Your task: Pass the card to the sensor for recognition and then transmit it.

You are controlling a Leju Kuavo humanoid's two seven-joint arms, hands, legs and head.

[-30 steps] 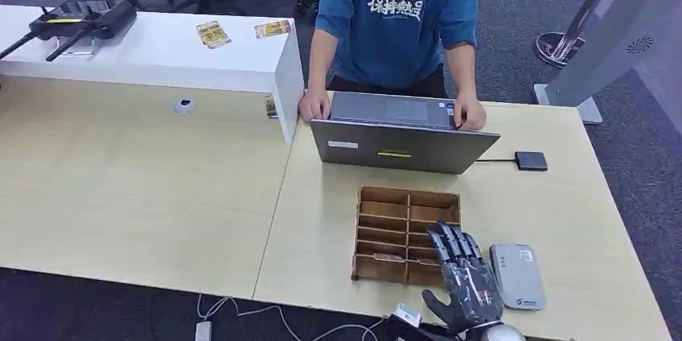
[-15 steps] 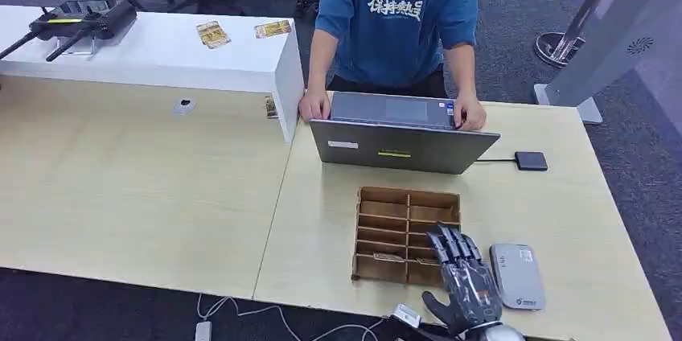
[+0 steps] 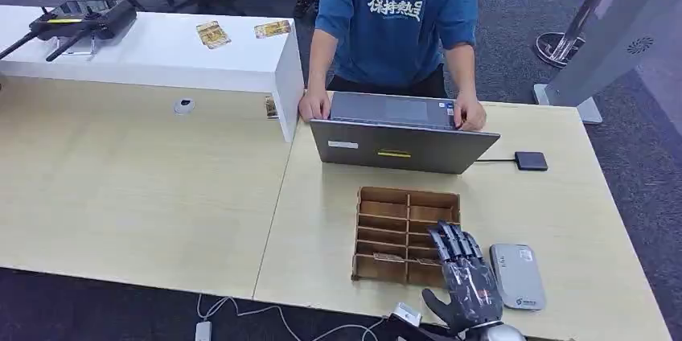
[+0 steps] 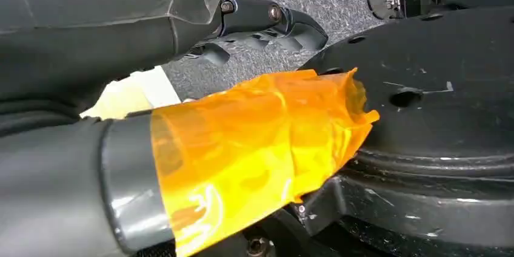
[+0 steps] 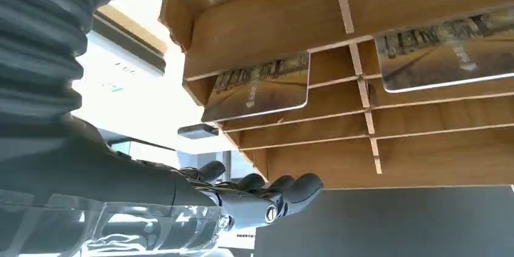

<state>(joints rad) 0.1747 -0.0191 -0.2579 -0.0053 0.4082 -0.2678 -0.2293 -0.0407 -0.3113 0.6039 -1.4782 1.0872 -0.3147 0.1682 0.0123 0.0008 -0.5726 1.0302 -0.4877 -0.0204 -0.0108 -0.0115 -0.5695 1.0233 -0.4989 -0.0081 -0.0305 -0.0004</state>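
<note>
**Room and obstacles around the wooden rack**

Right hand (image 3: pixel 468 278) poised flat over the near right corner of the wooden slotted rack (image 3: pixel 408 235), fingers stretched and apart, nothing held. Just right of the hand, the grey sensor pad (image 3: pixel 517 275), with only a narrow strip of table between it and the rack. Beyond the rack, the open laptop (image 3: pixel 400 145) as a wall across the far side, a person's hands (image 3: pixel 314 105) on it. Small black box (image 3: pixel 531 161) and its cable to the laptop's right. Broad bare tabletop (image 3: pixel 145 188) left of the rack. Inside the rack, thin dividers and two cards (image 5: pixel 259 86) in their slots, tight for fingers
</note>
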